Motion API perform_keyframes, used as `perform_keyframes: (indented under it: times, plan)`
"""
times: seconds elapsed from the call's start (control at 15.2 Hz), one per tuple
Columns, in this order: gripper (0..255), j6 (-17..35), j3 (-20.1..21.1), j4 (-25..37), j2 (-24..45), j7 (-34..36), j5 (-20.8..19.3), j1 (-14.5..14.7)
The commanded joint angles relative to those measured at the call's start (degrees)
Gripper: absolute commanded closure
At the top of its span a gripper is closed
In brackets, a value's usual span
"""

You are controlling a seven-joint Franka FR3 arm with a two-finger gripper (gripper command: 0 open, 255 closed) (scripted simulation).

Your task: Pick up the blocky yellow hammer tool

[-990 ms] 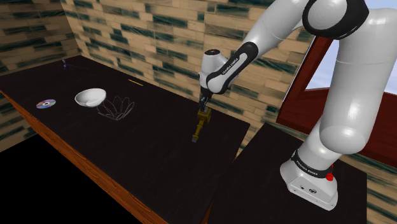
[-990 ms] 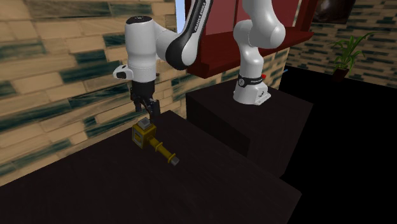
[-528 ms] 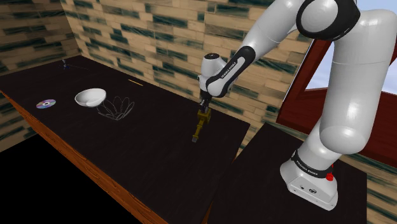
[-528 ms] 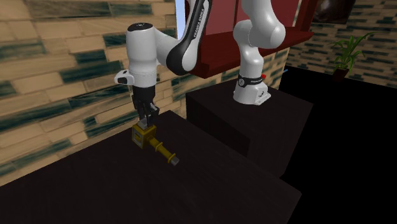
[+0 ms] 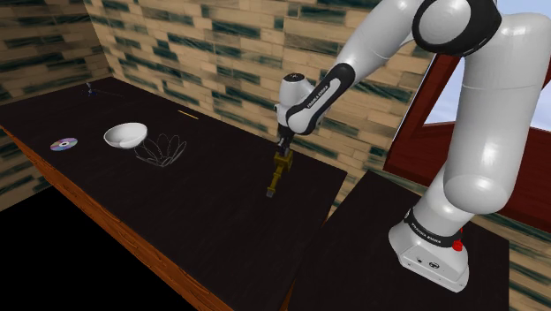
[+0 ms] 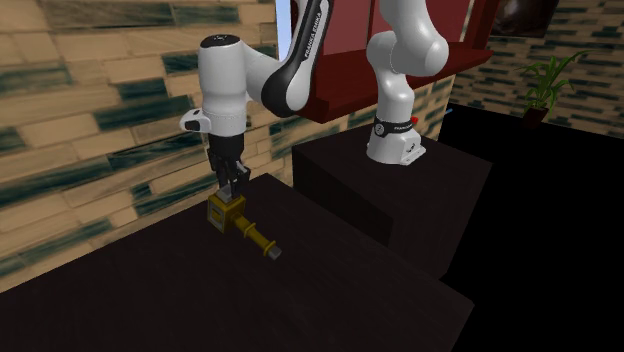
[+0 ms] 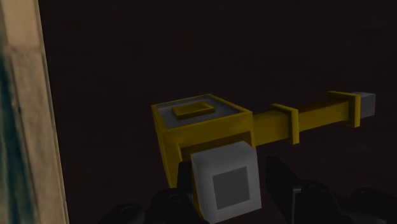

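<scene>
We found the black gripper (image 5: 283, 150) standing upright over the head of the yellow hammer (image 5: 277, 174). The hammer lay flat on the dark table (image 5: 203, 216) close to the tiled wall (image 5: 221, 53), with its handle pointing away from the wall. From the wrist we saw the two fingers (image 7: 184, 181) parted on either side of the grey block (image 7: 226, 188) jutting from the head, not plainly clasping it. A white bowl (image 5: 125, 134), a wire basket (image 5: 161, 148) and a disc (image 5: 64, 144) sat well apart, farther along the table.

Yellow hammer (image 6: 243, 226), head partly behind the jaws; far-corner speck (image 5: 89, 87) unidentifiable.
</scene>
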Motion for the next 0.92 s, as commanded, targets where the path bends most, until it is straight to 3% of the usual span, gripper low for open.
perform_keyframes:
  times: [0.0, 0.86]
  plan:
    - [255, -1.0, 0.1, -0.1, -1.0, -0.3, 0.2, -0.1]
    - [255, -9.8, 1.0, 0.6, -9.3, -2.5, 2.3, -0.5]
